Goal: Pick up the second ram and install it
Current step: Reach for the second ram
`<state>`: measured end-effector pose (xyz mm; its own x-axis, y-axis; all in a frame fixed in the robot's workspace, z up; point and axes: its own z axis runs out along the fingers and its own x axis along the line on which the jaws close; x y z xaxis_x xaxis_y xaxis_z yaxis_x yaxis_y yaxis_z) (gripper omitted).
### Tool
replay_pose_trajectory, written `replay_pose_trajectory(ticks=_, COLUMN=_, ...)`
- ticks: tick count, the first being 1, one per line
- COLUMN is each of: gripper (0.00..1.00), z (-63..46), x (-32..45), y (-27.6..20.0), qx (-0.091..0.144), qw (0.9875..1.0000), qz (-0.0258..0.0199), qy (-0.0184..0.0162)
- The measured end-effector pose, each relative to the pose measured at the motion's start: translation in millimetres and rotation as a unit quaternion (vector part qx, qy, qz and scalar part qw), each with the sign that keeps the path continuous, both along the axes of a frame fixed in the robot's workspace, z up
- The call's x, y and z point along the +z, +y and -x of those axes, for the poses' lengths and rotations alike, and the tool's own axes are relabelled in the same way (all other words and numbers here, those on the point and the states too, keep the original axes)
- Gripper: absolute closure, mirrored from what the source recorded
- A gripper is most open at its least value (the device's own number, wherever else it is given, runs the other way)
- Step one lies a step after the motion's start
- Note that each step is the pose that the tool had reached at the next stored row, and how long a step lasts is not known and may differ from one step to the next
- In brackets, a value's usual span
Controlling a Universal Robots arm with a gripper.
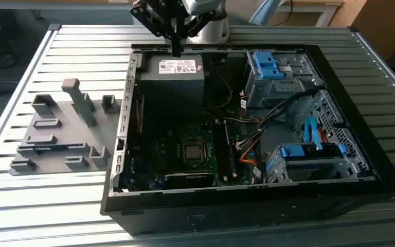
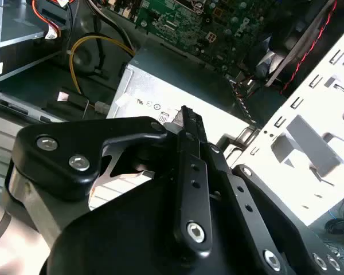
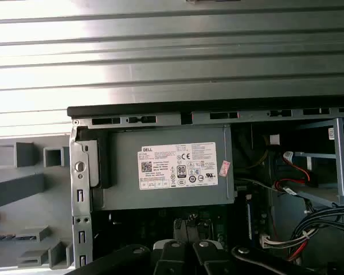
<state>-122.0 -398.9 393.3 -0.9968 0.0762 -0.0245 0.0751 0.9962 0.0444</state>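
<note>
My gripper [image 1: 176, 50] hangs above the far edge of the open computer case [image 1: 125, 154], over the grey power supply [image 1: 175, 69] with its white label. In both wrist views the two black fingers [image 2: 186, 123] are pressed together with nothing between them. In the first wrist view the fingertips [image 3: 178, 229] hover over the power supply [image 3: 166, 166] and the dark board area beside it. The second ram sits in the long holder on the grey fixture plate. The green motherboard [image 1: 183, 152] lies on the case floor, with its memory slots [image 1: 228, 154] running beside the processor socket.
A grey fixture plate [image 1: 60, 136] with several raised blocks lies on the slatted metal table [image 1: 47, 206] at the exterior view's left of the case. Blue drive cages [image 1: 273, 67] and cable bundles [image 1: 252, 139] fill the case's other side. The arm's base [image 1: 208, 28] stands behind the case.
</note>
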Motion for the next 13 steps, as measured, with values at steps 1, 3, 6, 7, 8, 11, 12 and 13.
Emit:
replay_pose_trajectory(ticks=1, gripper=0.89, z=0.0, x=0.0, y=0.0, qx=0.000, qw=1.0000, qz=0.0000, qy=0.0000)
replay_pose_trajectory(ticks=3, gripper=0.89, z=0.4, x=0.0, y=0.0, qx=0.000, qw=1.0000, qz=0.0000, qy=0.0000)
replay_pose_trajectory(ticks=6, gripper=0.89, z=1.2, x=0.0, y=0.0, qx=0.000, qw=1.0000, qz=0.0000, qy=0.0000)
replay_pose_trajectory(ticks=7, gripper=0.89, z=1.7, x=-0.1, y=0.0, qx=0.000, qw=1.0000, qz=0.0000, qy=0.0000)
replay_pose_trajectory(ticks=8, gripper=0.89, z=2.2, x=-0.1, y=-0.1, qx=0.000, qw=1.0000, qz=0.0000, qy=0.0000)
replay_pose_trajectory(ticks=11, gripper=0.89, z=4.2, x=-0.1, y=0.0, qx=0.000, qw=1.0000, qz=0.0000, qy=0.0000)
replay_pose_trajectory(ticks=12, gripper=0.89, z=4.7, x=-0.1, y=0.0, qx=0.000, qw=1.0000, qz=0.0000, qy=0.0000)
replay_pose_trajectory(ticks=13, gripper=0.89, z=5.1, x=-0.1, y=0.0, qx=0.000, qw=1.0000, qz=0.0000, qy=0.0000)
